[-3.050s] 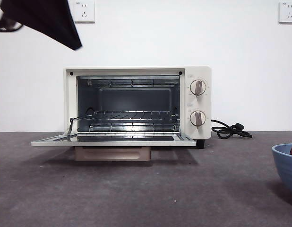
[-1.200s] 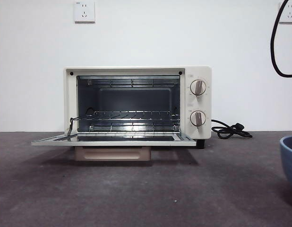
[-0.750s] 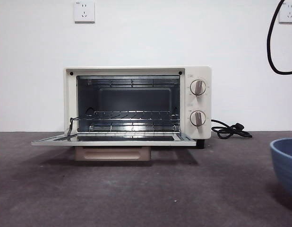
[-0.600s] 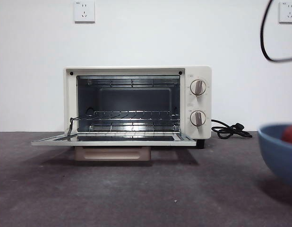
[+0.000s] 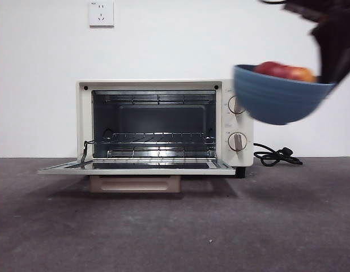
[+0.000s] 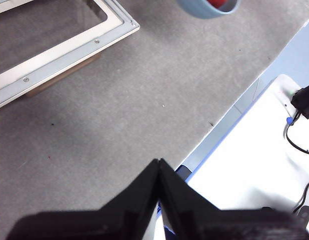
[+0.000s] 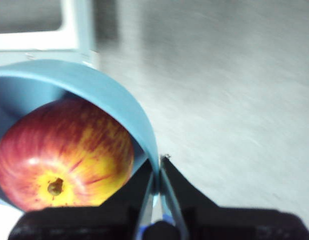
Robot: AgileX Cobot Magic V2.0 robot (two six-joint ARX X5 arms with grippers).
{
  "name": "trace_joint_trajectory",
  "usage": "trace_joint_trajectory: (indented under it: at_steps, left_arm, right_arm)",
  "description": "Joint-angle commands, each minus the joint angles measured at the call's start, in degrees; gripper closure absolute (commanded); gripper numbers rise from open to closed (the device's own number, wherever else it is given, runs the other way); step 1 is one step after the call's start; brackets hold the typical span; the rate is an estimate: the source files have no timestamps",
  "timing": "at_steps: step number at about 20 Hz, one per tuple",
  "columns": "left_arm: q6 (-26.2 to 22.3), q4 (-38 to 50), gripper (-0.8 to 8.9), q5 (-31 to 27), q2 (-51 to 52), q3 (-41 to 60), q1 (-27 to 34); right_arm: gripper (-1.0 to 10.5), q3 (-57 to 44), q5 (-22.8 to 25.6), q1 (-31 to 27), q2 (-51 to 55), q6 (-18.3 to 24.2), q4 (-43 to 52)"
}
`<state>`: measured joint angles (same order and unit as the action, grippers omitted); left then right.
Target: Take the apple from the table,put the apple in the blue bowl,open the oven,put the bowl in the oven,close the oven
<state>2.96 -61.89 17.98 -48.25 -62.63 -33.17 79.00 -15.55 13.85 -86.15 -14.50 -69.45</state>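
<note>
The blue bowl (image 5: 275, 95) hangs in the air in front of the oven's knobs, with the red and yellow apple (image 5: 284, 71) inside it. My right gripper (image 7: 157, 172) is shut on the bowl's rim (image 7: 153, 150); in the front view that arm (image 5: 333, 39) comes in from the top right. The apple (image 7: 64, 152) fills the bowl in the right wrist view. The cream oven (image 5: 163, 122) stands with its door (image 5: 135, 166) folded down flat, the rack inside bare. My left gripper (image 6: 158, 170) is shut, empty, near the table's (image 6: 119, 125) edge, far from the bowl (image 6: 207, 7).
A black cord (image 5: 276, 156) lies to the right of the oven. A brown block (image 5: 134, 183) sits under the open door. A white surface (image 6: 254, 165) with cables borders the table beyond its edge.
The bowl with the apple has been lifted from the table at the far right and carried up and leftwards, to the height of the oven's knobs. The left arm left the front view earlier.
</note>
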Motion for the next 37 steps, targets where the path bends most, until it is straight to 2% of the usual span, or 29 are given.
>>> trace_joint_trajectory:
  at_steps: [1, 7, 11, 15, 20, 24, 37]
  left_arm:
    - [-0.85, 0.61, 8.19, -0.04, 0.11, 0.22, -0.15]
    - [-0.85, 0.66, 8.19, -0.04, 0.11, 0.22, -0.15]
    - [-0.85, 0.70, 8.19, -0.07, 0.09, 0.22, -0.15]
    - [-0.85, 0.68, 8.19, -0.04, 0.11, 0.22, -0.15]
    - [-0.90, 0.20, 8.19, -0.04, 0.13, 0.22, -0.15]
    - [-1.53, 0.07, 8.19, -0.02, 0.13, 0.22, -0.15]
    - [-1.68, 0.04, 8.19, -0.04, 0.11, 0.22, -0.13]
  right_arm:
    - [9.6, 5.22, -1.53, 3.87, -6.05, -3.72, 0.46]
    - [9.6, 25.92, -4.98, 11.47, -24.17, -10.86, -0.52]
    - [9.6, 36.94, -10.93, 12.09, -32.74, -20.39, -0.22]
    - [9.6, 39.76, -11.02, 11.98, -35.60, -29.59, 1.49]
    - [9.6, 39.76, -10.29, 11.45, -36.68, -38.56, 7.39]
    - [9.6, 39.76, -7.52, 10.99, -38.21, -40.06, 7.76]
    - [9.5, 39.74, -6.47, 8.20, -39.15, -41.09, 10.05]
